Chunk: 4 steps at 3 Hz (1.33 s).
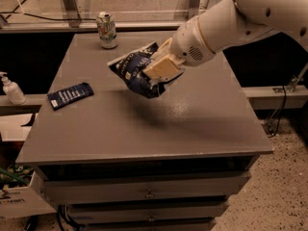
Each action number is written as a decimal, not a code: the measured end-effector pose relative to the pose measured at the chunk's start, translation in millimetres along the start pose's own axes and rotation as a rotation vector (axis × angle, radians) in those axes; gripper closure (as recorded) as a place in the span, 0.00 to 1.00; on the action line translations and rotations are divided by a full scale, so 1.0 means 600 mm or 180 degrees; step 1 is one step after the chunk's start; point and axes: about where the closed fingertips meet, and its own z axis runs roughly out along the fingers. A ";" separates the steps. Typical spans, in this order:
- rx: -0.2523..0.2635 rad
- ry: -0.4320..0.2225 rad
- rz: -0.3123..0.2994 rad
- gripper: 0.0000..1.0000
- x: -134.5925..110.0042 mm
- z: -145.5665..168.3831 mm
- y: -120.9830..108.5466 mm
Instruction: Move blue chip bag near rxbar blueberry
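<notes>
Jaws clamped on the blue chip bag (131, 70), so we're calling that a firm hold. The gripper (161, 73) sits over the middle of the table (192, 124), a bit toward the back, and its tan fingers (166, 66) pinch the bag's right-hand side.

The bag is up in the air, not touching the tabletop, and we can see its shadow on the surface below. It's tilted: the long axis looks diagonal to us, with the flat upper edge pointing up and left toward the can (107, 30) and the crumpled end hanging down toward the front. White lettering faces up and left.

The rxbar blueberry (70, 95) lies flat near the table's left edge, well apart from the bag. Its long axis runs from lower left to upper right.

The can stands upright at the back left of the table. A pump bottle (10, 89) sits off the table, on the ledge to the left.
</notes>
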 end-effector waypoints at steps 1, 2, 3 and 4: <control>-0.0121 -0.0079 -0.0057 1.00 -0.036 0.049 0.029; -0.0181 -0.0167 -0.0120 1.00 -0.075 0.104 0.041; -0.0181 -0.0167 -0.0120 1.00 -0.075 0.104 0.041; -0.0023 -0.0220 -0.0058 1.00 -0.064 0.099 0.028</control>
